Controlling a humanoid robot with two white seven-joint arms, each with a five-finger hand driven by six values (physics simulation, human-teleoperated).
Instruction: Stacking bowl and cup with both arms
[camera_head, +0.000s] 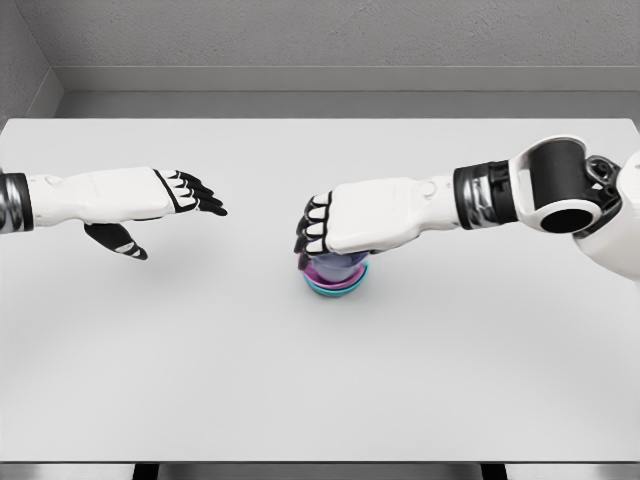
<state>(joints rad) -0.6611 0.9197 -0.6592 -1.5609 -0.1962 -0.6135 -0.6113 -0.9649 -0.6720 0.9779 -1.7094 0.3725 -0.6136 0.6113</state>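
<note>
1. The cup (336, 266), purple, stands upright inside the bowls (337, 285), its long axis vertical; whether its mouth faces up I cannot tell, since the hand covers its top.
2. The bowls, a pink one inside a teal one, sit flat on the table (320, 380), opening upward, a little to 5 o'clock of the table's middle.
3. Count: one cup, two bowls, stacked as one pile; two hands.
4. The right hand (345, 228) lies directly over the stack, palm down, knuckles toward 9 o'clock. Its dark fingers (312, 232) curl downward around the cup at the stack's 10 o'clock side, so it grips the cup from above.
5. The right forearm runs from the hand toward 3 o'clock, nearly level, ending in a dark wrist cuff and a bent joint at the picture's right edge.
6. The left hand (150, 205) hangs above the table at 9 o'clock of the stack, well apart from it. Its fingers are stretched toward 3 o'clock, the thumb dropped toward 5 o'clock; it is unclenched and holds nothing.
</note>
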